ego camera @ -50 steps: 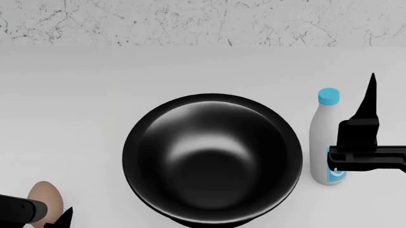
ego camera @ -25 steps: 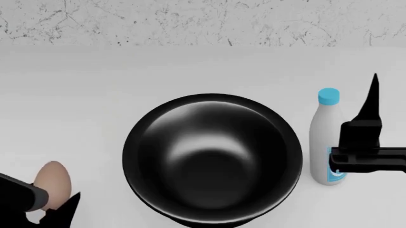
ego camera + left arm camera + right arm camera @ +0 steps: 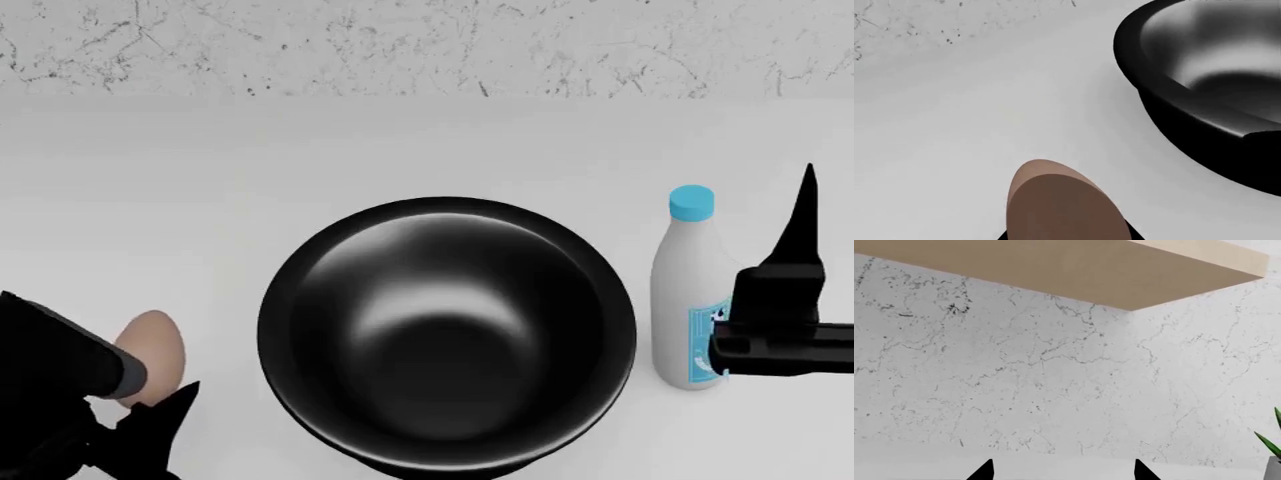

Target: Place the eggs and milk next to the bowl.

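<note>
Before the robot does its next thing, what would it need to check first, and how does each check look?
1. Egg held in the left gripper: ok, it sits between the fingers.
2. Bare counter free beside the bowl for the egg: ok.
3. Egg apart from the bowl's rim: ok in the left wrist view.
4. Milk bottle upright beside the bowl: ok.
5. Right gripper off the bottle: ok; its open fingers are empty in the right wrist view.
6. Second egg located: not ok, none in view.
</note>
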